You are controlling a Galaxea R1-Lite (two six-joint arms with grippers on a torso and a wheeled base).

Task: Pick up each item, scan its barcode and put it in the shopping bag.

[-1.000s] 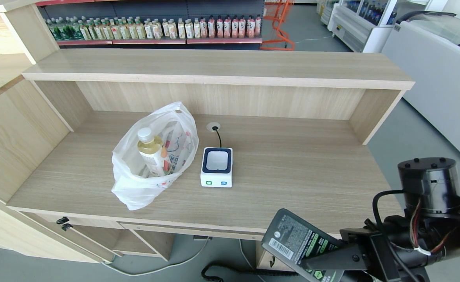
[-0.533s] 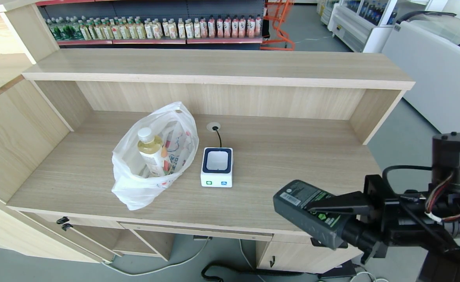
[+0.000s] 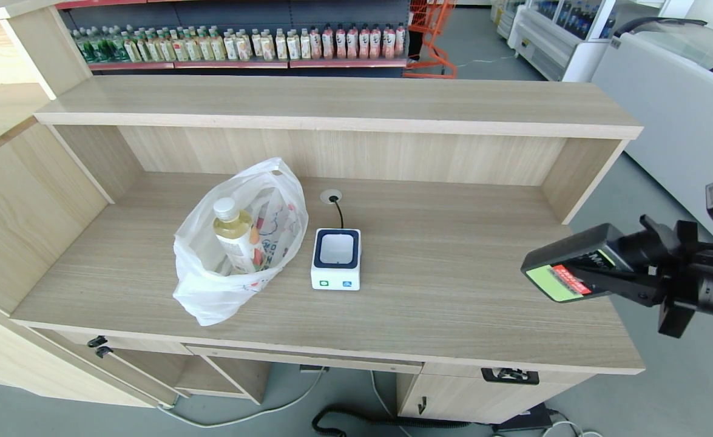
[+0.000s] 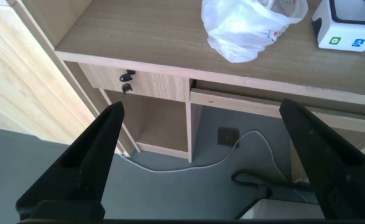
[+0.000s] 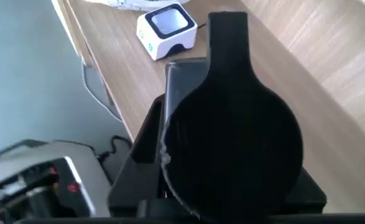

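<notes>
Shop interior, with a shelf of bottles (image 3: 241, 45) along the back wall, an orange rack (image 3: 432, 36) beside it and white freezers (image 3: 665, 103) at the right. Pale wooden counter (image 3: 453, 291) in the foreground, backed by a raised ledge (image 3: 332, 100).

1. Left gripper (image 4: 198, 162): held in front of the counter's front edge, over the floor. Fingers are spread wide apart with nothing between them.
2. Shopping bag (image 3: 210, 291): thin white plastic, set on the left half of the counter, mouth open. A bottle (image 3: 235, 240) of yellowish drink with a white cap is seen standing inside, among other printed packs.
3. Scanner (image 3: 336, 259): small white block with a dark-framed window on top, placed just beside the bag on its right. A black cable (image 3: 338, 213) runs from it to a hole in the counter behind.
4. Box (image 3: 565, 264): dark and flat, with a green and red label on the end facing the scanner. It is clamped between the fingers of the right gripper (image 3: 599, 270), one finger above and one below. It is held in the air over the counter's right end, well apart from scanner and bag.
</notes>
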